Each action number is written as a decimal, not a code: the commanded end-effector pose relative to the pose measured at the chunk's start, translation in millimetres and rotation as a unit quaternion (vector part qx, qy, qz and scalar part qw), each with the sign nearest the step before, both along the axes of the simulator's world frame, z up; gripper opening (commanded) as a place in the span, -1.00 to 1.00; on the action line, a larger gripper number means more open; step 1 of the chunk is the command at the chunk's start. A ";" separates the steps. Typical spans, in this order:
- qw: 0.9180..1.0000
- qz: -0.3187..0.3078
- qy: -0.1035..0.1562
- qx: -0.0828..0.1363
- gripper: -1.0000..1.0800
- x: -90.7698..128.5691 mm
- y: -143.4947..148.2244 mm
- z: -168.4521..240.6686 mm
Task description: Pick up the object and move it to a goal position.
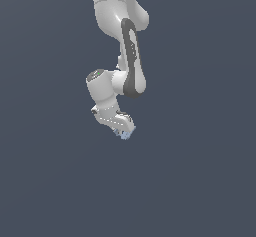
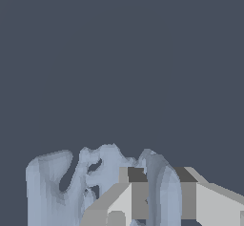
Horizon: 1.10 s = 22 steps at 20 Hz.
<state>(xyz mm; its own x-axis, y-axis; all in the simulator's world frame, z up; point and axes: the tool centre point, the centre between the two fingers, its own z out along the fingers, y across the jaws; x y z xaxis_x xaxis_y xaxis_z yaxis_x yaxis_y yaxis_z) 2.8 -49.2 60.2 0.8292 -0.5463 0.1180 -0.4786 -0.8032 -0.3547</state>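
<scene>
while the arm (image 1: 125, 41) hangs bent, fingers (image 2: 190, 199) nearly closed, pinching the pale blue-grey object (image 2: 102, 182)

Backdrop (image 1: 45, 181) in the exterior view: one flat field of dark slate blue-grey, filling the frame edge to edge. No seam, corner or horizon line shows, so wall and floor cannot be told apart. Surface carries no texture, pattern or marking. Tone runs nearly even; any gradient from top to bottom is too faint to call. Lighting is diffuse and soft, with no cast shadow visible anywhere on the field and no bright spot to mark a source. The wrist view gives the same dark blue-grey ground (image 2: 119, 53) across its upper portion, equally plain and evenly lit.
</scene>
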 end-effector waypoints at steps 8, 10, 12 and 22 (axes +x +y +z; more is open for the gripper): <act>0.991 -0.017 -0.131 -0.013 -1.00 70.6 -65.3 95.1; 0.986 -0.020 -0.162 -0.015 -1.00 83.1 -80.2 120.2; 0.981 -0.024 -0.191 -0.018 -1.00 93.5 -94.3 144.9; 0.948 -0.037 -0.314 -0.026 -1.00 119.6 -152.6 256.1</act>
